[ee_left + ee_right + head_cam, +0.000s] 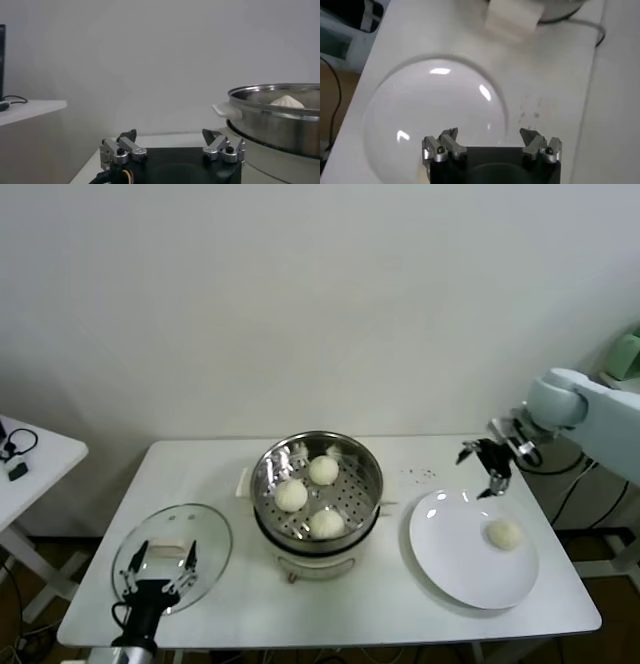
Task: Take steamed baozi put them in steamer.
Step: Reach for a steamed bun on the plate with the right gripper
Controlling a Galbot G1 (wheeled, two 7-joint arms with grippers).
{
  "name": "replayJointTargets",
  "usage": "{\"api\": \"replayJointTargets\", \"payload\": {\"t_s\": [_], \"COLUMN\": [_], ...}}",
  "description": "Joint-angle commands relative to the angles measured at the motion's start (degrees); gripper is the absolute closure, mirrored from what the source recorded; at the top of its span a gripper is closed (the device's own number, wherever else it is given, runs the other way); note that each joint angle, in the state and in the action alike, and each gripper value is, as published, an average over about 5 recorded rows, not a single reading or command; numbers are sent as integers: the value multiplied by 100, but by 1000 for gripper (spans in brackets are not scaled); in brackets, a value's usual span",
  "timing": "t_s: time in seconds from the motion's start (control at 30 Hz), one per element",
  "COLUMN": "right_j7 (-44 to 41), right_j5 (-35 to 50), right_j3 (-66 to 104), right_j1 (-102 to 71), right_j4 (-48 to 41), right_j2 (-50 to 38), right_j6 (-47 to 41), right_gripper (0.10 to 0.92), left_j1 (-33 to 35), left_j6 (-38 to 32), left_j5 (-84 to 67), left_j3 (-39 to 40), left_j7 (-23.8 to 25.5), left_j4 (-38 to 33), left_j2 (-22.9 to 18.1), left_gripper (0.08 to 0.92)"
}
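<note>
The steamer (372,476), a shiny steel pot with a holed floor on a white base, stands mid-table. It holds three cream-white baozi (323,470), (291,495), (326,524). A fourth baozi (504,534) lies on the white plate (455,569) to the right. My right gripper (483,467) is open and empty, raised over the plate's far edge, behind and left of that baozi. In the right wrist view it (490,135) looks down on the plate (435,110), and the baozi is out of view. My left gripper (162,556) is open and empty at the front left.
A round glass lid (205,534) lies on the table under my left gripper. The left wrist view shows the steamer's rim (280,117) with one baozi top (287,101). A small side table (40,459) stands at the left. Dark specks (420,474) dot the table behind the plate.
</note>
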Motion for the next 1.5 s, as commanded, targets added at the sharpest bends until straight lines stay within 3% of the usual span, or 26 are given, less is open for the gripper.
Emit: {"api": "replayJointTargets", "payload": {"t_s": [0.03,0.73,1.23,1.5], "right_j7": [-8,95,15,-11], "right_j5": [-1101,-1856,-1924,-1839], "right_j3": [1047,1948,1964,1944], "right_j1": [-1814,-2596,-2575,-2565], "right_j4": [-579,-1697,-1928,-1852], "right_j2": [-347,464,651,630], "right_j6": [-58,274,311,283], "right_gripper": [203,203,203,261], "left_j1": [65,40,-58,-46], "left_j6": [-62,20,71,75], "left_j5": [-35,96,140,144], "left_j3": [-25,-31,-17,-14], "left_j7": [20,37,18,11], "left_j4": [6,110,177,169], "left_j2": [-52,-127,-150,-164], "left_gripper": [177,177,177,177]}}
